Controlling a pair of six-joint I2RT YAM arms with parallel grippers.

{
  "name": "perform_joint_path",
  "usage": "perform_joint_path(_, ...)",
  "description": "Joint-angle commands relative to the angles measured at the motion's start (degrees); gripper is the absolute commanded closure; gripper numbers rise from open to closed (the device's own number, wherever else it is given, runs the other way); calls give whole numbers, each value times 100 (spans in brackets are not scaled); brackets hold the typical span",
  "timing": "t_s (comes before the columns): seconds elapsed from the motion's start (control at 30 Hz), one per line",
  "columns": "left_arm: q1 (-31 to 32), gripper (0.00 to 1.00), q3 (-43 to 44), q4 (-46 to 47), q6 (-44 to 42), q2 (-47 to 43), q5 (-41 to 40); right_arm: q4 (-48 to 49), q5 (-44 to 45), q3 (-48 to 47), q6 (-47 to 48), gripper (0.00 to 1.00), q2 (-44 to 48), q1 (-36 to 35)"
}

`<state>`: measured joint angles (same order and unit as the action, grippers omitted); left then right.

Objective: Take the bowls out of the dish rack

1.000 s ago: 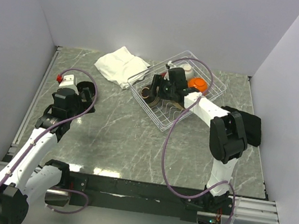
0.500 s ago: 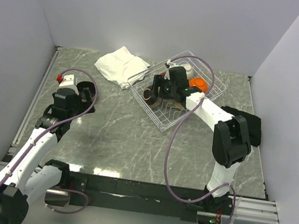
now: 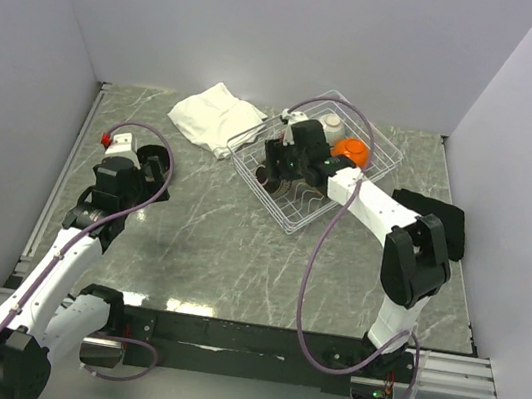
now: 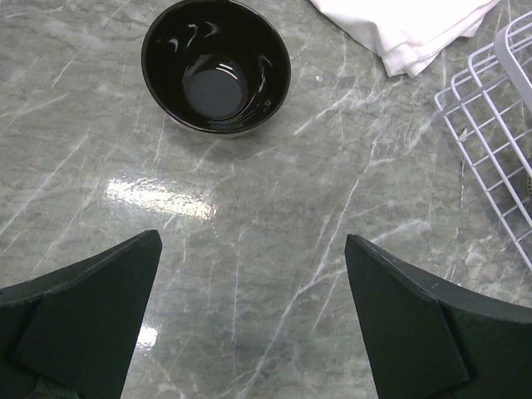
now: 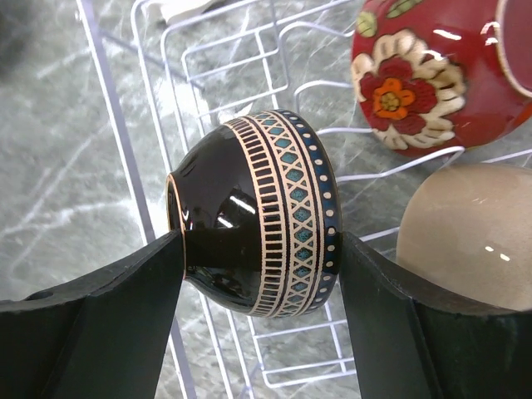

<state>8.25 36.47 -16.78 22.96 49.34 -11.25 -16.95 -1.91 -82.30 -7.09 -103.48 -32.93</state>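
Observation:
The white wire dish rack [image 3: 349, 187] stands at the back middle of the table. My right gripper [image 3: 276, 166] reaches into its left end and is shut on a black bowl with a gold and teal pattern band [image 5: 274, 224], which lies on its side between both fingers [image 5: 108, 324]. A red floral bowl [image 5: 424, 75] and a beige bowl [image 5: 470, 233] lie upside down in the rack [image 5: 125, 141] beside it. My left gripper [image 4: 253, 324] is open and empty above the table. A plain black bowl [image 4: 216, 66] stands upright on the table just ahead of it.
A folded white cloth [image 3: 213, 115] lies left of the rack, its corner also in the left wrist view [image 4: 407, 29]. A black cloth [image 3: 449, 224] lies right of the rack. The rack's corner [image 4: 499, 141] shows at the right of the left wrist view.
My right arm has stretched a little farther over the rack and its wrist has shifted a little to the left. The patterned bowl stays between its fingers. The left arm has not moved.

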Motion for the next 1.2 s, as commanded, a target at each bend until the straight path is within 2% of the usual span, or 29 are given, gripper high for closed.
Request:
perform_joint_path(0.0,19,1,9,245,-99,-56,105,219,340,-374,541,81,539,-196)
perform_joint_path(0.47,27,1,9,236,-72,-74,114,455,1087,-260,1728,85,794,-776)
perform_joint_path(0.67,19,1,27,183,51,-39,105,930,1991,117,2773,85,1031,-1277)
perform_joint_path(0.97,19,1,62,69,235,32,193,2344,3441,1083,4372,85,1304,-1998)
perform_joint_path(1.17,19,0,211,-106,384,102,184,3485,4005,1663,5242,85,1401,-2366)
